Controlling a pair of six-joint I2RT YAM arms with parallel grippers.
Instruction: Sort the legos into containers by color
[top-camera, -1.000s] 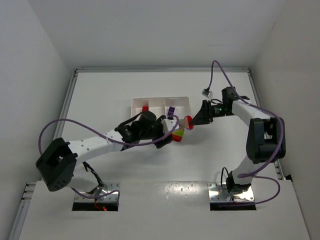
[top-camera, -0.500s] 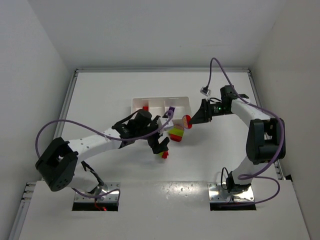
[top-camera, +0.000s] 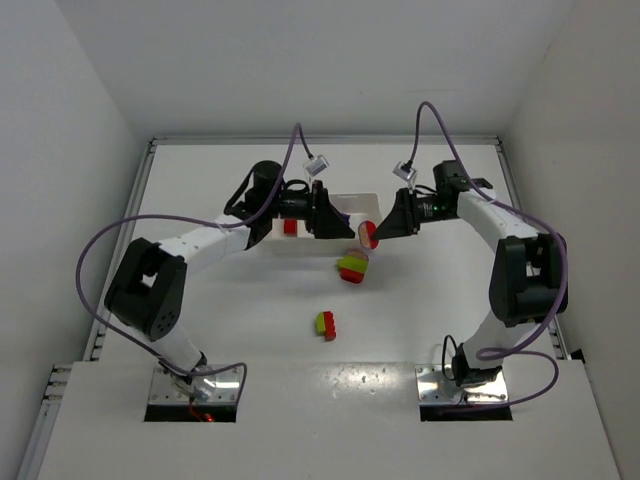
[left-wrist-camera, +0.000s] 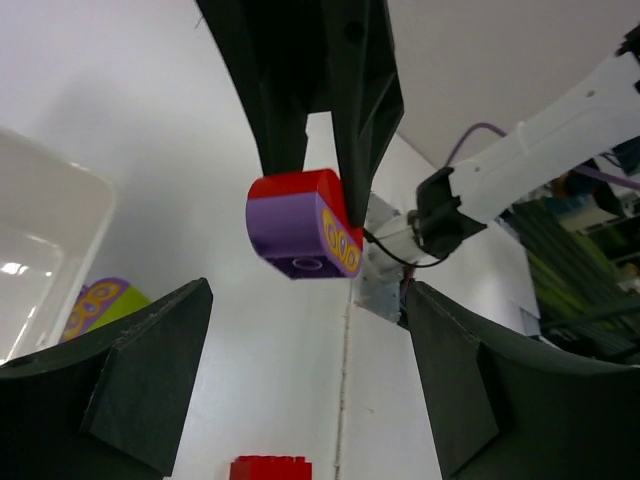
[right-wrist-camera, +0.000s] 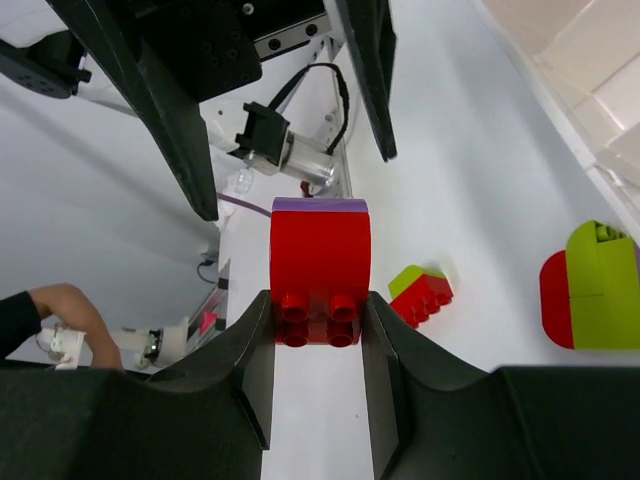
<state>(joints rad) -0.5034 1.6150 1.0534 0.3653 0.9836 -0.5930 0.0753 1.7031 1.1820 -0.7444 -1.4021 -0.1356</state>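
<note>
The right claw (top-camera: 374, 232) pinches a red-and-purple rounded brick (right-wrist-camera: 320, 262) beside the white tray (top-camera: 358, 204). The left claw (top-camera: 336, 224) gapes wide.

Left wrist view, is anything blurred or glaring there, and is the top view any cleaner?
Left wrist view: the brick held in the right fingers is sharp, the left fingers at the bottom edge are soft and dark, and the tray shows a small glare spot near the frame's left edge. Top view: even light, faint shadows, no blur.
</note>
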